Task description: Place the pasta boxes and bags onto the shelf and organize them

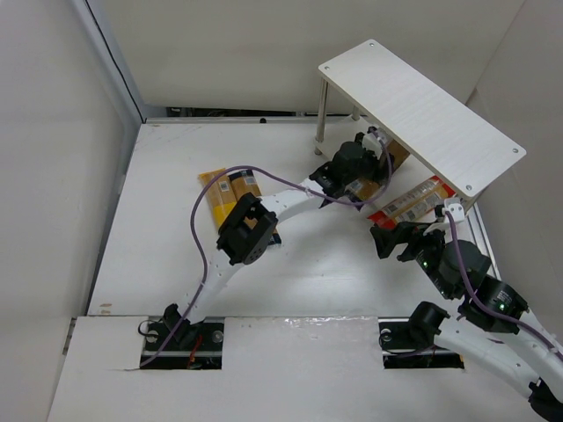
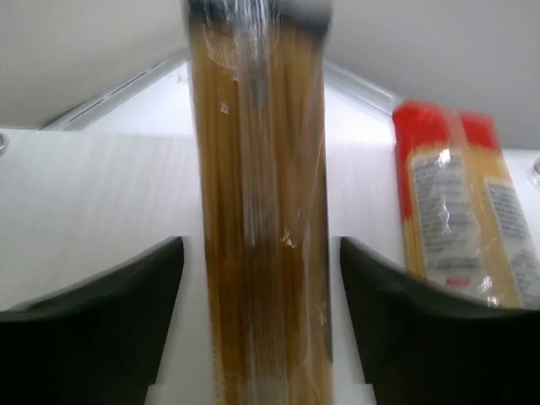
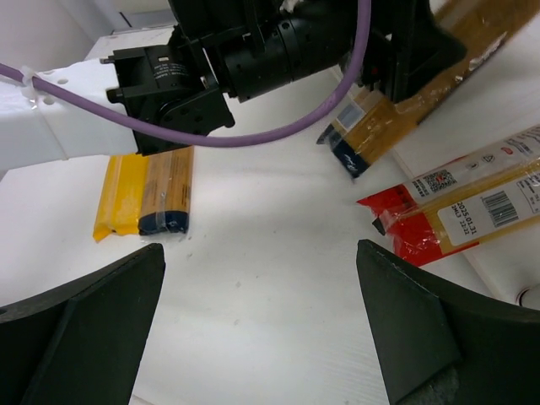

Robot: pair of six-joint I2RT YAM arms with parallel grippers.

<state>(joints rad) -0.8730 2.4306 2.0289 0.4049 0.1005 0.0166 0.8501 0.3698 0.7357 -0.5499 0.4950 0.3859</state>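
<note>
The shelf (image 1: 422, 105) stands at the back right. My left gripper (image 1: 376, 149) reaches under its near edge. It is open, and its fingers (image 2: 126, 304) straddle an orange-brown spaghetti pack (image 2: 257, 169) with a thin gap on each side. That pack lies lengthwise on a white wood-grain surface (image 2: 93, 194), with its dark blue end (image 3: 350, 160) sticking out towards the table. A red-and-white pack (image 2: 460, 228) lies beside it and also shows in the right wrist view (image 3: 456, 211). My right gripper (image 1: 398, 233) is open and empty over bare table, near the red end. A yellow bag (image 1: 214, 198) and an orange-brown pack (image 1: 246, 189) lie together at the table's centre left.
The left arm (image 1: 290, 198) with its purple cable stretches across the table between the two groups of packs. The shelf's metal legs (image 1: 321, 119) stand beside the left gripper. White walls close in the table at the left and the back.
</note>
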